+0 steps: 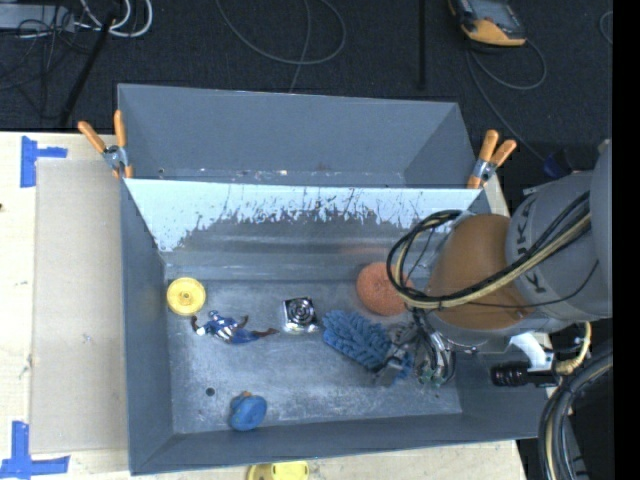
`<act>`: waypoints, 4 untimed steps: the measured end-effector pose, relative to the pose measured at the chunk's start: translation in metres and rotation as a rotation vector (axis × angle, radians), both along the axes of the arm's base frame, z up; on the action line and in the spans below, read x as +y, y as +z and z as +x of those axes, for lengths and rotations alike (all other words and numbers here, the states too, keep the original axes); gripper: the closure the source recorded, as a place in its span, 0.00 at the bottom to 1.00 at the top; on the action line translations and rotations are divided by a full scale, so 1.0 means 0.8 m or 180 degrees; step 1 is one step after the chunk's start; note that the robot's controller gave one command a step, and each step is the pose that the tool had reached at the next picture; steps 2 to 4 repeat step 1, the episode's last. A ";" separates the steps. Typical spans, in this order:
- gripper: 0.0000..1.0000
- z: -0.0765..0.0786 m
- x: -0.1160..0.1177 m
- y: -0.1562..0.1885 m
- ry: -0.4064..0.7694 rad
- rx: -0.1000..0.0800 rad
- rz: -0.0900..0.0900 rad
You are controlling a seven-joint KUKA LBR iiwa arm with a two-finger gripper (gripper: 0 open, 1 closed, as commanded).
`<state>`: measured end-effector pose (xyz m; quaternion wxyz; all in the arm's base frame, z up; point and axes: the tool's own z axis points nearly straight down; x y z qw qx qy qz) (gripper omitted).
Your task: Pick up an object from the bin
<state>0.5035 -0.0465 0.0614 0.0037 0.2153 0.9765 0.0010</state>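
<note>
The grey metal bin [150, 368] holds a few scattered things; the arm [560, 258] hangs over its right wall; the gripper [408, 360] sits low near the front right corner, at the right end of a shaggy blue mop-like piece [352, 336]; whether it is spread or closed I cannot tell; an orange ball [376, 290] lies just behind; a yellow disc [186, 296] near the left wall; a blue lump [248, 411] by the front edge; a silvery bit [299, 315] mid-floor

No lettering legible on the grey arm housing [575, 268], up-right of the jaws; nothing else legible.
</note>
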 end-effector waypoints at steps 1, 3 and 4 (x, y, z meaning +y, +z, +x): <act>1.00 -0.002 0.000 0.018 0.0007 0.0018 0.0000; 1.00 -0.002 0.000 0.018 0.0007 0.0018 0.0000; 1.00 -0.002 0.000 0.018 0.0007 0.0018 0.0000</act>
